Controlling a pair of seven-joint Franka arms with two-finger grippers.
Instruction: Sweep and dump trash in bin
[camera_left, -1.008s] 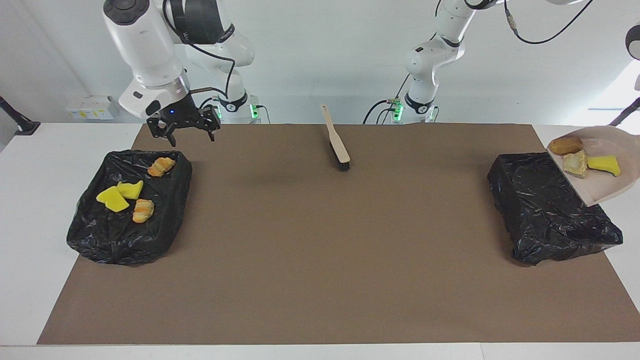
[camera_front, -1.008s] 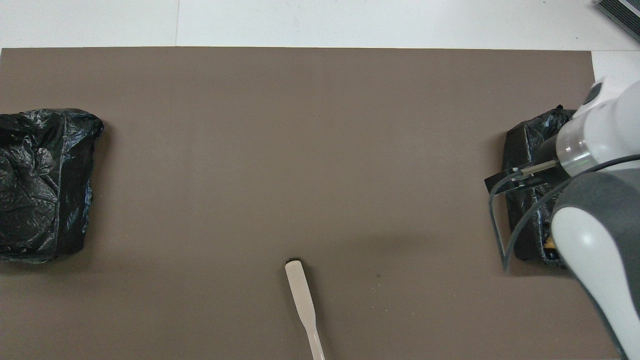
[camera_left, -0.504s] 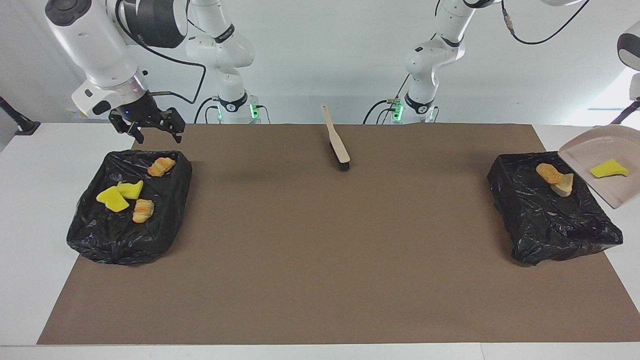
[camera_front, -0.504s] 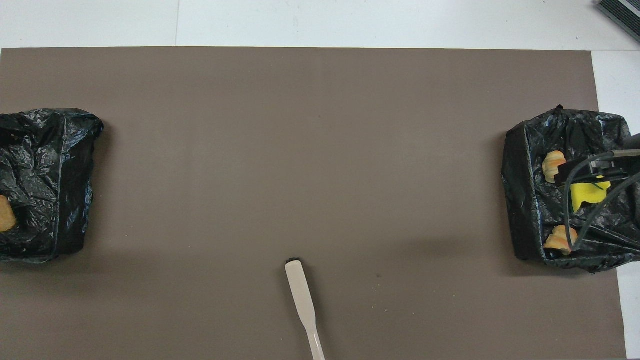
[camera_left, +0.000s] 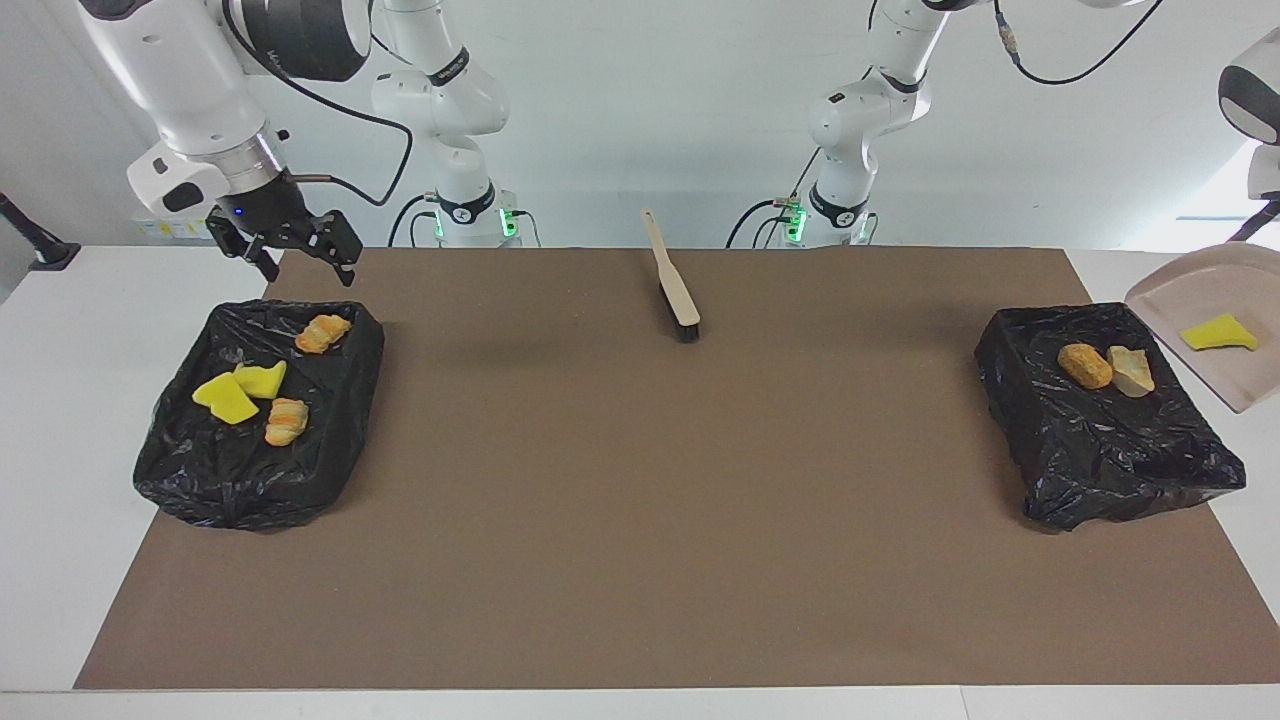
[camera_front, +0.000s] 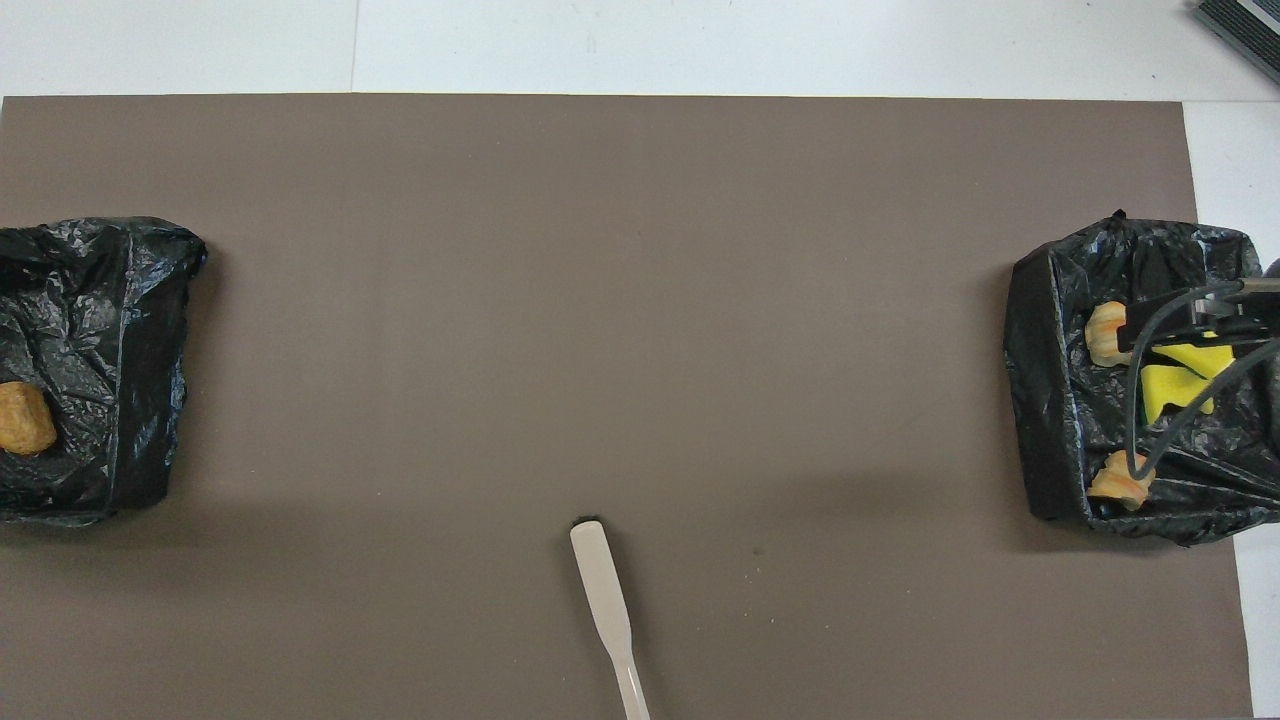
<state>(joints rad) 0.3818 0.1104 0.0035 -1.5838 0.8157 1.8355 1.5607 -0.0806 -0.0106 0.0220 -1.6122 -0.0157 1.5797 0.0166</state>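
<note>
Along the tabletop's edge nearest the robots lies the brush (camera_left: 672, 275). The right gripper (camera_left: 283, 250) hangs wide open over the right arm's corner. Farther out, the right arm's bin (camera_left: 250, 500) holds four trash pieces (camera_left: 260, 378) and the left arm's bin (camera_left: 1100, 490) two lumps (camera_left: 1085, 365). One yellow wedge (camera_left: 1218, 333) sits on the tilted dustpan (camera_left: 1190, 295) beside that bin. The left gripper, out of view, is closed, probably on the pan's handle. The wedge looks light, spongy and clingy: tip steeper, or pinch its flat faces.
</note>
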